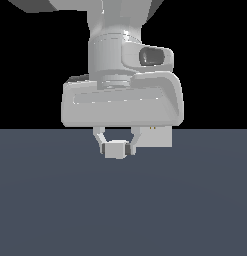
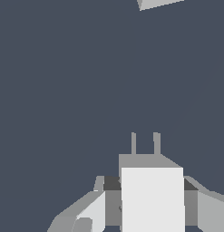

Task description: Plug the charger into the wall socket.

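Note:
My gripper (image 1: 115, 148) is shut on the charger (image 1: 115, 151), a small off-white block held between the two fingers. In the wrist view the charger (image 2: 152, 199) fills the space between the fingers (image 2: 93, 210), and its two short grey prongs (image 2: 133, 144) point away from the gripper toward the far side. The wall socket (image 1: 156, 137) is a light-grey upright plate behind the gripper on the exterior view's right, partly hidden by the hand, with two tiny orange holes at its visible top edge. In the wrist view only a corner of the socket (image 2: 158, 3) shows, well ahead of the prongs and apart from them.
A flat dark blue-grey floor (image 1: 123, 210) lies under everything. The arm's white wrist and hand body (image 1: 122, 100) fill the upper middle of the exterior view. The background is black.

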{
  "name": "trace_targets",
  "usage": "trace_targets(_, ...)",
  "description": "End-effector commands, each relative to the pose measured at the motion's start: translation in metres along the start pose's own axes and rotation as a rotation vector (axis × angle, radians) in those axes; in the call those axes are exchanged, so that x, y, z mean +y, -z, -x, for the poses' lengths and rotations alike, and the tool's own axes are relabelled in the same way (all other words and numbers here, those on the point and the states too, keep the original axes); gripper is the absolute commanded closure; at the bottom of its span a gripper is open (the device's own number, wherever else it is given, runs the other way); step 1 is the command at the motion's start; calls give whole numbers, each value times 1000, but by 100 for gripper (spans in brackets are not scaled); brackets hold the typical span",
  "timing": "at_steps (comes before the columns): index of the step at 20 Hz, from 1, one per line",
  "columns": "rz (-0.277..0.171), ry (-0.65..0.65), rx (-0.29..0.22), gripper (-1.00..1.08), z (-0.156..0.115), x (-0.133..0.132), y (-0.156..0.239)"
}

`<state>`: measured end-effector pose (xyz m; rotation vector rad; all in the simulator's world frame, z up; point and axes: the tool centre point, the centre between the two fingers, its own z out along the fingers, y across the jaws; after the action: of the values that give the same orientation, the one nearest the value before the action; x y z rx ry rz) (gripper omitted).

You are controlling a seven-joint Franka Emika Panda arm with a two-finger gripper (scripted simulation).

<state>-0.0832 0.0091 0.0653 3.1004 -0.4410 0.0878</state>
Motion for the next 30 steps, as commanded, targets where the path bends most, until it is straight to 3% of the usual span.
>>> trace_targets(1, -2, 37, 0, 108, -9, 12, 5)
trace_targets(15, -13, 206, -1, 108, -61, 60, 26)
trace_targets(30, -14, 244, -2, 108, -75, 68, 31)
